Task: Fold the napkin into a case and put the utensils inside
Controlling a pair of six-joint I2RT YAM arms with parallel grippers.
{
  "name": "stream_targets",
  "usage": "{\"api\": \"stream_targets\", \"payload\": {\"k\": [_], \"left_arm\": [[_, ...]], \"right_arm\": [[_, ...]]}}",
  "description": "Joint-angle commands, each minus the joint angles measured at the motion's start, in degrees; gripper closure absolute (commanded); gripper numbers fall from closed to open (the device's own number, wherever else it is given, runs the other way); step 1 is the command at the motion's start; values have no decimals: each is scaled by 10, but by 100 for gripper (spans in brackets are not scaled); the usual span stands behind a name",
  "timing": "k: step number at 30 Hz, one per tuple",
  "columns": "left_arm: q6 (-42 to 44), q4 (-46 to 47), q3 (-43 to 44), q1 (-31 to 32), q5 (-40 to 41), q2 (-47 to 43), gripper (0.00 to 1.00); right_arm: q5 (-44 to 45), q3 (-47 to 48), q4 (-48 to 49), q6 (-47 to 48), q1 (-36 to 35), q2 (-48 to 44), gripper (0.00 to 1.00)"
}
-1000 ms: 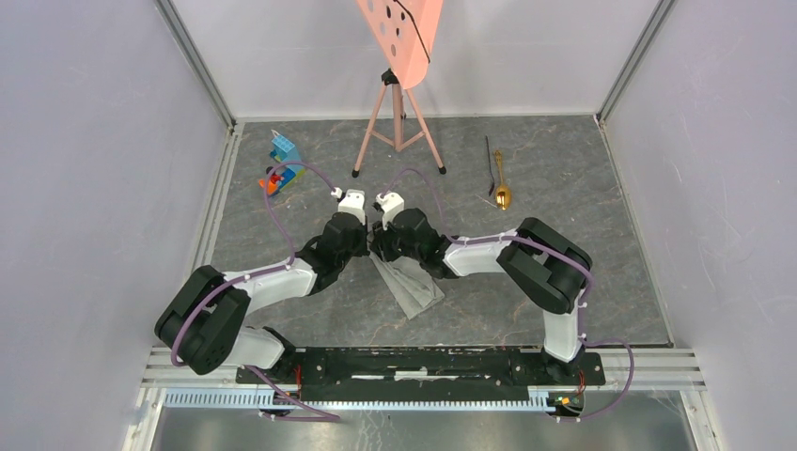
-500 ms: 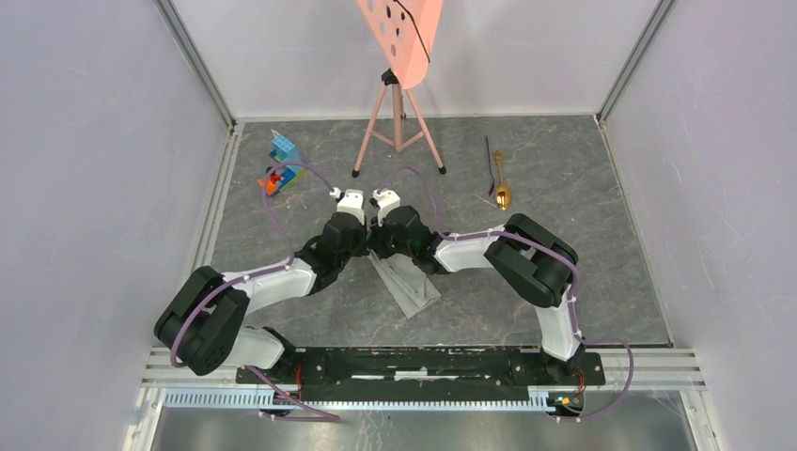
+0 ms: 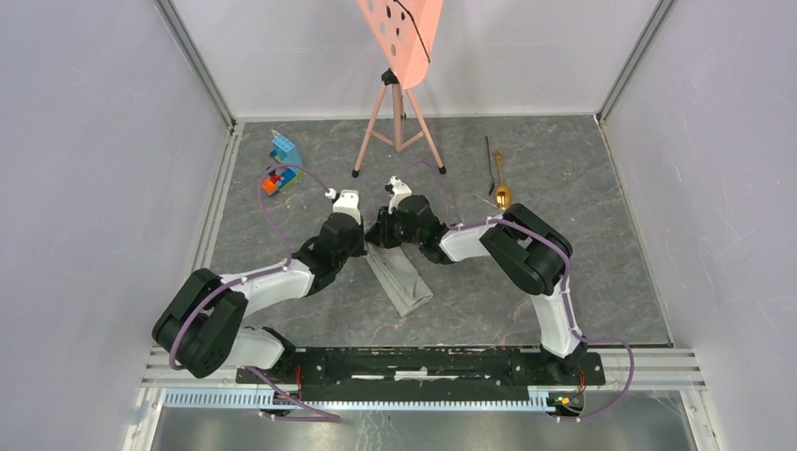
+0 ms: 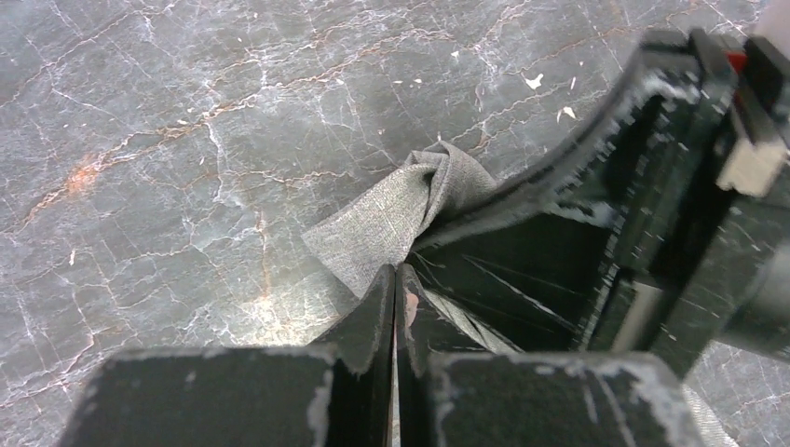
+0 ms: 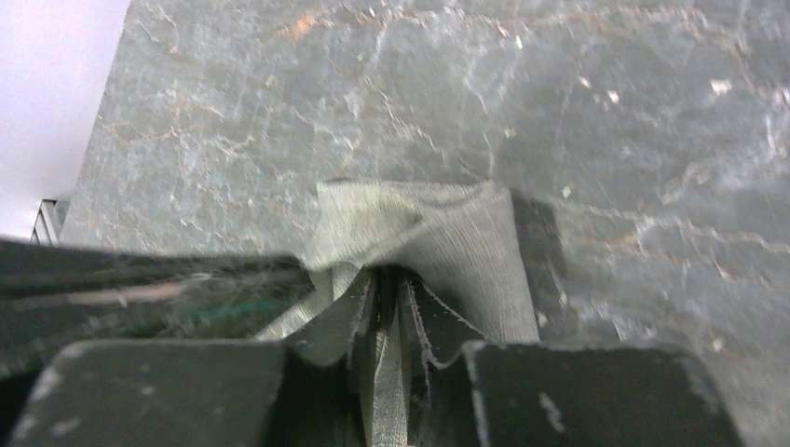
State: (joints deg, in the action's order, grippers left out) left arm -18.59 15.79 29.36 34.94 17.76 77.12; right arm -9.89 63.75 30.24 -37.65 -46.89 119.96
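Note:
The light-grey napkin (image 3: 399,277) lies as a folded oblong strip on the dark marble floor, between the two arms. My left gripper (image 3: 362,246) is shut on the strip's far-left corner (image 4: 391,209). My right gripper (image 3: 381,240) is shut on the far end of the cloth (image 5: 438,237), with layers pinched between its fingers. The two grippers nearly touch. The gold spoon (image 3: 502,183) and the thin black utensil (image 3: 490,164) lie together at the back right, far from both grippers.
A pink perforated board on tripod legs (image 3: 399,113) stands at the back centre. Blue and red toy blocks (image 3: 279,164) sit at the back left. Grey walls enclose the floor on three sides.
The right gripper has shifted a little away with the cloth's far end. The right wrist has swung round, and the strip is narrower and steeper.

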Motion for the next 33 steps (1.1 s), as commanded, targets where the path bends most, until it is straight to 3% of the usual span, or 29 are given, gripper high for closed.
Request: {"api": "stream_targets", "payload": {"k": [1, 5, 13, 22, 33], "left_arm": [[-21, 9, 0, -11, 3, -13, 98], [-23, 6, 1, -16, -1, -16, 98], [-24, 2, 2, -18, -9, -21, 98], [-22, 4, 4, -19, -22, -31, 98], [-32, 0, 12, -19, -17, 16, 98]], "right_arm": [[-30, -51, 50, 2, 2, -40, 77], [-40, -49, -2, 47, 4, -66, 68], [-20, -39, -39, 84, 14, -86, 63], [-49, 9, 3, 41, 11, -20, 77], [-59, 47, 84, -62, 11, 62, 85]]}}
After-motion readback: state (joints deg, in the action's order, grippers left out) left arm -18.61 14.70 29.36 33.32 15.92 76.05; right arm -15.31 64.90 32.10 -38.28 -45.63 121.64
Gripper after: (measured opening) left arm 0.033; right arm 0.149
